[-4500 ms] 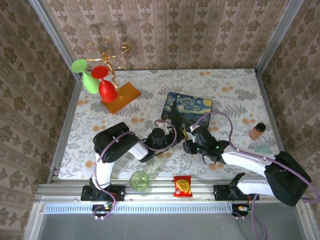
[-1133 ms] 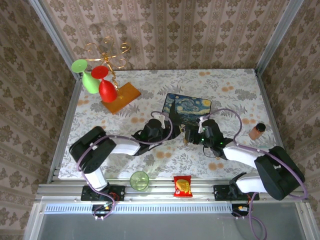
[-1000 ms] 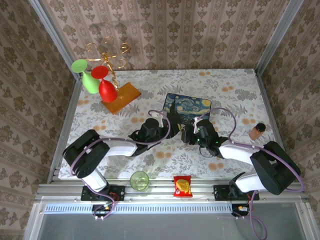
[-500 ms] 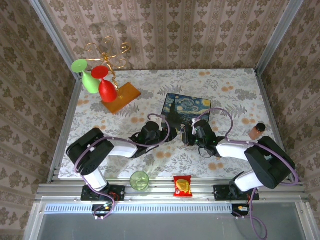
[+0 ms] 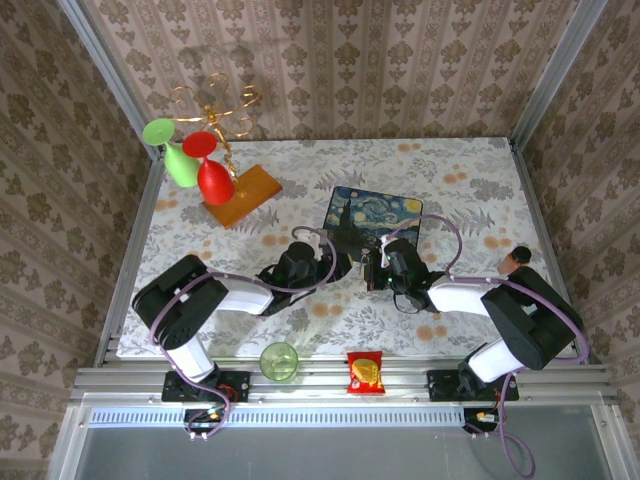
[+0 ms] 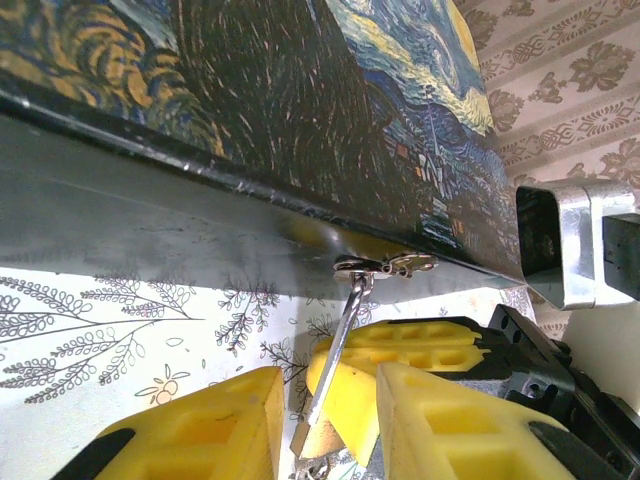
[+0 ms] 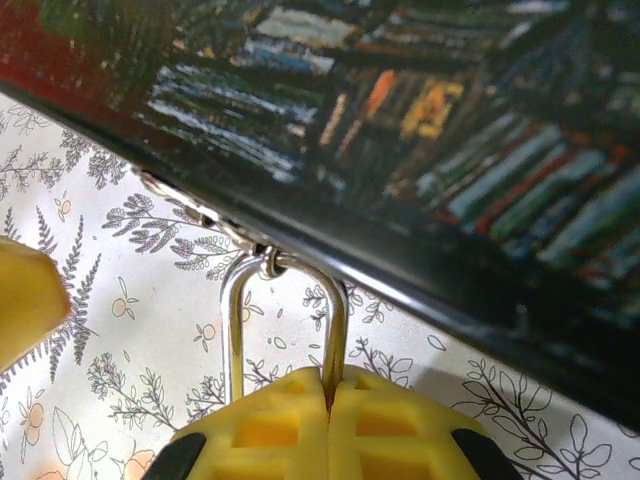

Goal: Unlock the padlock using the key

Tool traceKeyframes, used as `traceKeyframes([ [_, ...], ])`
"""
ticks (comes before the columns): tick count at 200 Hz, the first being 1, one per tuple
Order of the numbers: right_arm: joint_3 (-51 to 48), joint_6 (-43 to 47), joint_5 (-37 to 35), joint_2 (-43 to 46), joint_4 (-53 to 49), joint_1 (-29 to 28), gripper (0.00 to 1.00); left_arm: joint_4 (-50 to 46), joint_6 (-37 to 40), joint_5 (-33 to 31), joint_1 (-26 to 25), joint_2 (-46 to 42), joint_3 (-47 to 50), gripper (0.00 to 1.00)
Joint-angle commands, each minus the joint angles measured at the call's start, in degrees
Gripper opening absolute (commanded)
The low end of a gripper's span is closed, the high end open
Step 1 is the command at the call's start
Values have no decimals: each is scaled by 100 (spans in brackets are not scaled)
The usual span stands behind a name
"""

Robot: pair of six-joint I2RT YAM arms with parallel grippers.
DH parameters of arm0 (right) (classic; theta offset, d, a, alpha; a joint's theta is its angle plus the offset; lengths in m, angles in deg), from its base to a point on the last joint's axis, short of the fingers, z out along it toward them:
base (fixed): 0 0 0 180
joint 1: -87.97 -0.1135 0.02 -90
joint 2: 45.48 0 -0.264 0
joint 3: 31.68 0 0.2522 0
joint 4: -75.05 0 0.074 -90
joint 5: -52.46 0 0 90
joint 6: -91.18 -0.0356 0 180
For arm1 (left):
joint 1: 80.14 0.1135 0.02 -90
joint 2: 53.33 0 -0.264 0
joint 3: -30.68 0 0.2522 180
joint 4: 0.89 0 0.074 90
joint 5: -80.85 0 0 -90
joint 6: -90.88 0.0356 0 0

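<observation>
If you look down from the top camera, my left pincer (image 5: 338,265) and my right pincer (image 5: 371,270) are nose to nose just in front of the near edge of the painted box (image 5: 385,212) on the flowery table (image 5: 450,180). From up there I can't tell how open either one is.

Left wrist cam: my left pincer is partly open, yellow fingers (image 6: 200,425) a little apart and gripping nothing. The padlock (image 6: 316,440) sits in the gap between them. Its thin shackle (image 6: 340,335) runs up at a tilt to the clasp (image 6: 385,265) on the box's front edge. The right pincer's yellow fingers are right beside the lock.

Right wrist cam: my right pincer is squeezed closed on the padlock, pads touching. One shackle leg comes straight out of the seam, and the loop is hooked through the clasp ring. The lock body is hidden behind the fingers.
</observation>
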Motion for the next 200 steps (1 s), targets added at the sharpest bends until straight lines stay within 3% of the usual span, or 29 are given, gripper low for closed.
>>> traceKeyframes([
  [1, -154, -175, -81, 68, 26, -25, 5, -355, 299, 35, 67, -369, -201, 30],
  [18, -311, -441, -49, 213, 258, -14, 4, -1327, 943, -118, 49, -604, -743, 30],
  [43, -599, -1099, 146, 225, 909, 102, 2, -3354, 2522, -733, -108, -679, -2028, 34],
  [60, -692, -1412, 137, 100, 1260, 101, 1, -4306, 3423, -1018, -131, -237, -2954, 38],
  [78, -752, -1694, 43, -81, 1545, 105, 0, -4847, 3998, -823, 14, 508, -3812, 40],
  [116, -960, -2474, -163, -490, 2409, 45, 0, -5271, 4221, -805, 102, 1599, -4634, 35],
  [154, -1029, -2793, -444, -748, 2713, -24, 0, -5431, 4319, -1231, 59, 1755, -4557, 29],
  [200, -1487, -3206, -1274, -403, 3032, -27, 0, -5252, 4066, -1025, 50, 1794, -4027, 24],
])
